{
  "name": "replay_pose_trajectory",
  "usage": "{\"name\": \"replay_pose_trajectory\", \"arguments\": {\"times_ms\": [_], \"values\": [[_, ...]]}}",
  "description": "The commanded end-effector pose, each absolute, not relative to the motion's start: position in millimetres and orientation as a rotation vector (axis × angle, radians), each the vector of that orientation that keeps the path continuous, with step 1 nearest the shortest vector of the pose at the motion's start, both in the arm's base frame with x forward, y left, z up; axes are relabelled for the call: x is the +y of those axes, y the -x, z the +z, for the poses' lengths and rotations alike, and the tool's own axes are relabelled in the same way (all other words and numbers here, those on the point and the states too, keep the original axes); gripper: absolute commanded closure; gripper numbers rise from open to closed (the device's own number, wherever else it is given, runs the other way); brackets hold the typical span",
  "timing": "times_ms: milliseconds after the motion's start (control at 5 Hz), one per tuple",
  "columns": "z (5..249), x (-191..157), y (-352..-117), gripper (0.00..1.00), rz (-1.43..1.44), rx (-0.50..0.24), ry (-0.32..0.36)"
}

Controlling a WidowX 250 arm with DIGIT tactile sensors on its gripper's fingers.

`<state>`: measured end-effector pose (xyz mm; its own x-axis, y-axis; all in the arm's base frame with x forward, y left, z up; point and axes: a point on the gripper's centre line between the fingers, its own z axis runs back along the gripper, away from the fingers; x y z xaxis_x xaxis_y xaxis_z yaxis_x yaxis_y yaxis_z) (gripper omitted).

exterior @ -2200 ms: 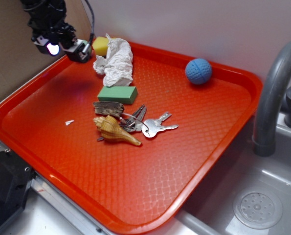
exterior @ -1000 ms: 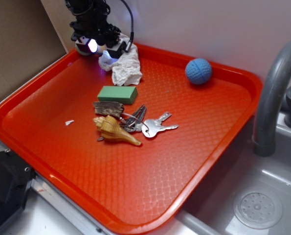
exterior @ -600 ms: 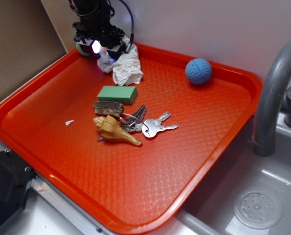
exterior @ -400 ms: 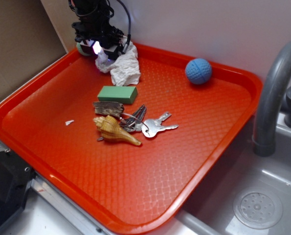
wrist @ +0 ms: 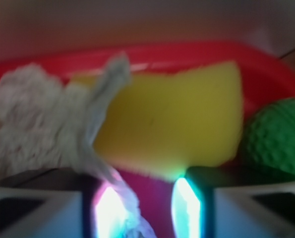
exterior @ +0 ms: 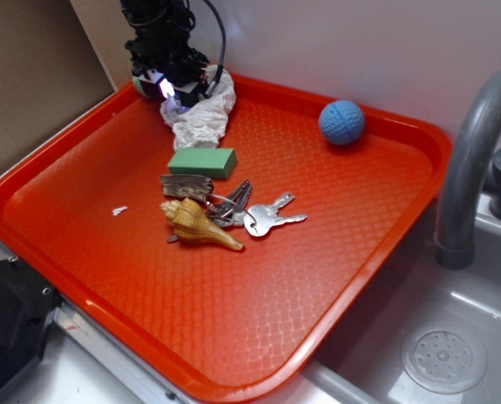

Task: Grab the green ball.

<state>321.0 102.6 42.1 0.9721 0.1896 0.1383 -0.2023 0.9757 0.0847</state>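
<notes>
Jaws apart, empty, aimed at the yellow sponge [wrist: 179, 124] rather than the green ball [wrist: 276, 134]. Nothing grasped yet; ball off to the right in the wrist view, touching the sponge, in the far corner of the red tray [exterior: 376, 252]. Crumpled cloth [exterior: 201, 114] crowding the approach.

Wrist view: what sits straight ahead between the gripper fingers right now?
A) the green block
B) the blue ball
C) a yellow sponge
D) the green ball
C: the yellow sponge fills the centre of the wrist view, directly ahead of the gripper, while the green ball sits off at the right edge and a crumpled white cloth lies to the left.
</notes>
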Motion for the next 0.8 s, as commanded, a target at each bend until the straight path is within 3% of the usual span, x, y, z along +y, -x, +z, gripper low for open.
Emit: {"name": "replay_pose_trajectory", "arguments": {"times_ms": [0,200,600], "values": [[119,119,-301,0.0,0.24,-0.314,-0.113],[108,137,-298,0.0,0.363,-0.361,-0.223],[93,163,-304,0.0,0.58,-0.357,-0.229]]}}
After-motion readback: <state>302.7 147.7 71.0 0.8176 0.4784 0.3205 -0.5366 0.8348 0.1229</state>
